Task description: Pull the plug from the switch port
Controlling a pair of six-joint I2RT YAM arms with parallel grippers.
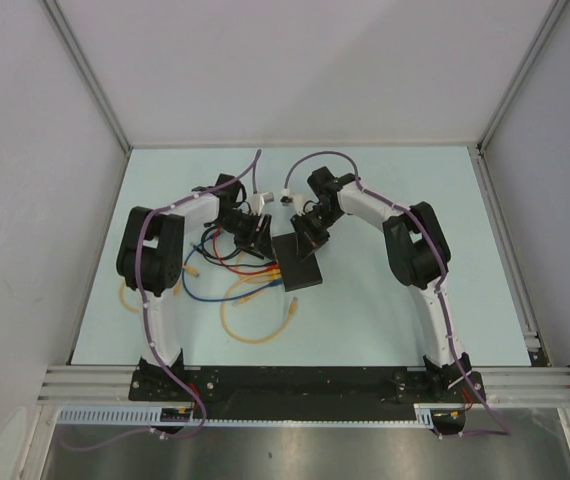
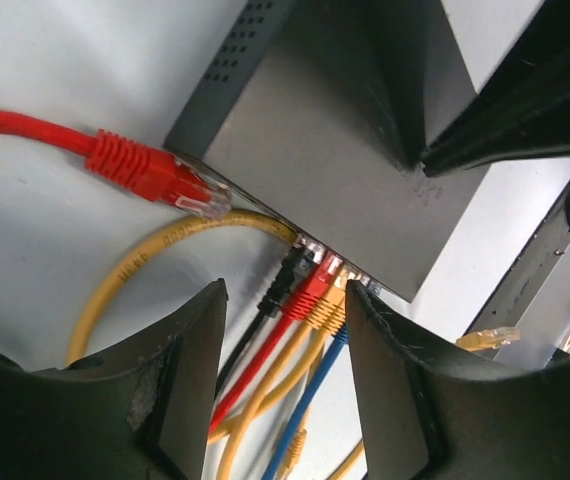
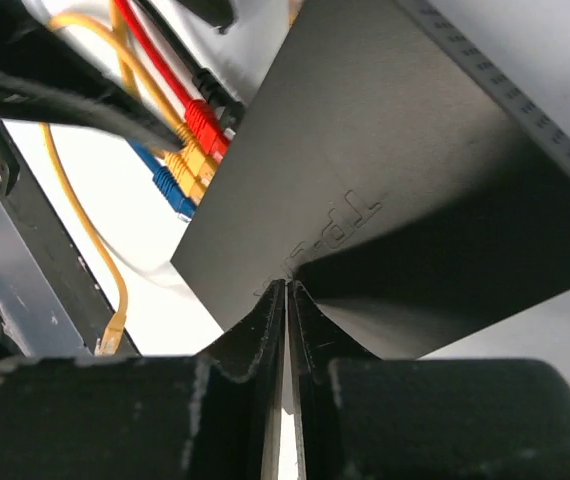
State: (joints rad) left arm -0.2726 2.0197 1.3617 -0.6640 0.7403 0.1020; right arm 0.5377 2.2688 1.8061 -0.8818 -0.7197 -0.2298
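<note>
Overhead view bright, evenly lit; soft shadows on the tabletop (image 1: 385, 320). Wrist views: left tool (image 2: 285, 290) and right tool (image 3: 287, 295) dark, slightly blurred at frame bottom.

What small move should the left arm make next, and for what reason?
Probably ease the left gripper forward and shut it on the plugged-in red plug. The gripper is open with that plug between its fingers, not yet clamped, at the ports of the switch. The shut right gripper presses its tips on the switch top, seemingly to steady it.
</note>
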